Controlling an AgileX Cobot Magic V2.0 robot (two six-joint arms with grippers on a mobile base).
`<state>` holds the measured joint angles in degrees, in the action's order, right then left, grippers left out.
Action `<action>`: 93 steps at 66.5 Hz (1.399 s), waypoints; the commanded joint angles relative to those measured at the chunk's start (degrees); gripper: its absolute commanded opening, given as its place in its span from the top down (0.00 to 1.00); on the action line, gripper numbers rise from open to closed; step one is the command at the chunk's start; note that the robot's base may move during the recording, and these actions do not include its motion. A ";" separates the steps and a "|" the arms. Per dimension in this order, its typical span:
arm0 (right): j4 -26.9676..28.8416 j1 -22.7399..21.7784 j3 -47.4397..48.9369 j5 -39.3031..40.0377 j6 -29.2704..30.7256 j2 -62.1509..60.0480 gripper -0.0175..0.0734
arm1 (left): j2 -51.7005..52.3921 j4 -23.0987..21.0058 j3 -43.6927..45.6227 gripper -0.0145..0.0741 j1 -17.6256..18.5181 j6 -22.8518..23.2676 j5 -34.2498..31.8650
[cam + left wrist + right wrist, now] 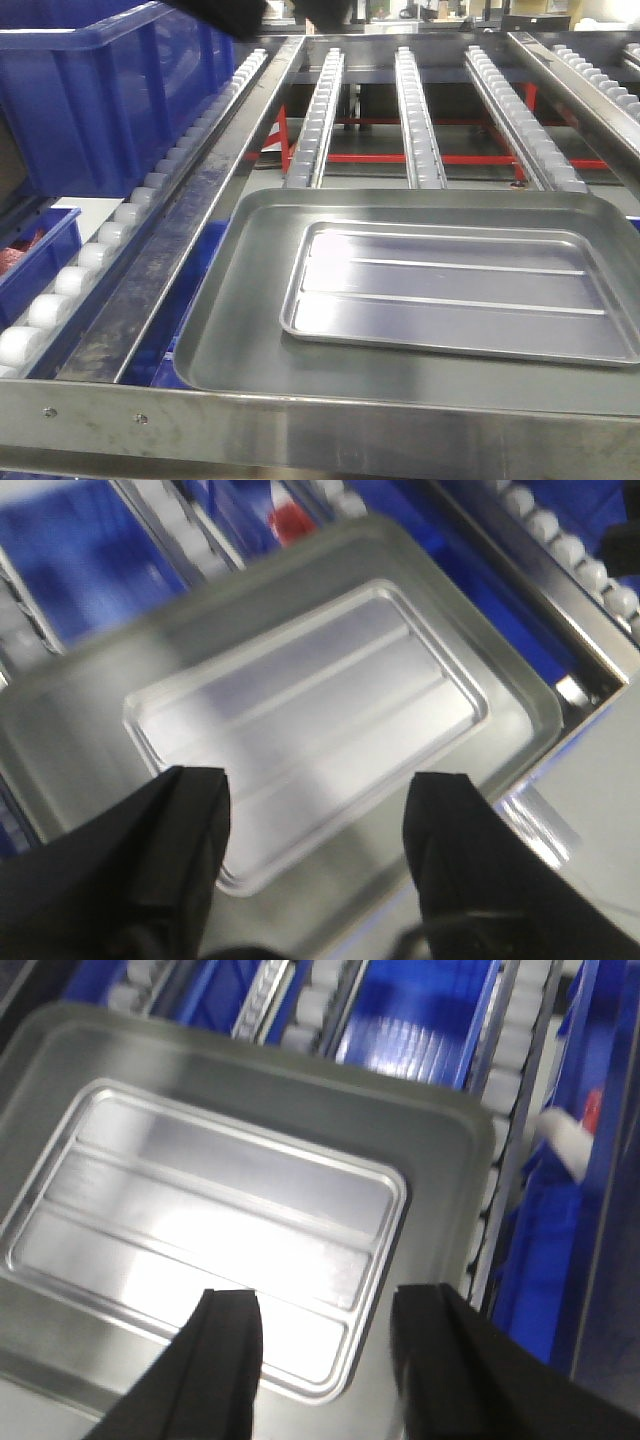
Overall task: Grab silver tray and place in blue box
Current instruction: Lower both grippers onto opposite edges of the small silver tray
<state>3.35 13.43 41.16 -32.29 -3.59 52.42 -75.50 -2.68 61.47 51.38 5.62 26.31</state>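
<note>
The silver tray lies flat inside a larger dull grey tray on the roller rack. It also shows in the left wrist view and in the right wrist view. The blue box stands at the upper left of the front view. My left gripper is open and empty above the silver tray's near corner. My right gripper is open and empty above the silver tray's right end, one finger over the tray, the other over the grey tray. One gripper shows, blurred, at the top edge of the front view.
Roller rails run away behind the trays, with a red frame beneath. A smaller blue bin sits at the left below the box. A steel front rail edges the rack. Blue bins lie under the rails.
</note>
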 commanded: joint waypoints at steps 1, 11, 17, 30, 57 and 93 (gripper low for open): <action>0.80 0.02 4.20 0.03 -0.07 2.52 0.35 | -2.54 -1.08 6.12 0.49 -0.89 3.80 4.66; 0.80 -0.03 7.71 -4.74 -2.51 9.98 0.35 | -11.87 10.99 16.81 0.49 -1.98 15.09 21.99; 0.61 -0.03 9.80 -5.77 -5.00 14.07 0.35 | -17.36 16.09 22.53 0.49 -1.38 20.30 25.96; -1.20 -0.03 13.36 -6.44 -13.16 21.56 0.35 | -25.11 15.30 29.43 0.49 -1.38 25.67 25.55; -3.79 -1.92 13.64 -5.53 -14.44 30.14 0.35 | -32.68 14.85 30.37 0.49 -3.84 29.72 24.61; -3.82 -3.12 13.58 -0.59 -14.14 36.75 0.35 | -37.47 14.24 30.37 0.49 -4.77 29.23 22.09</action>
<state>0.00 10.73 52.96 -35.37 -17.97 90.25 -115.73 10.90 89.83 46.70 34.71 50.10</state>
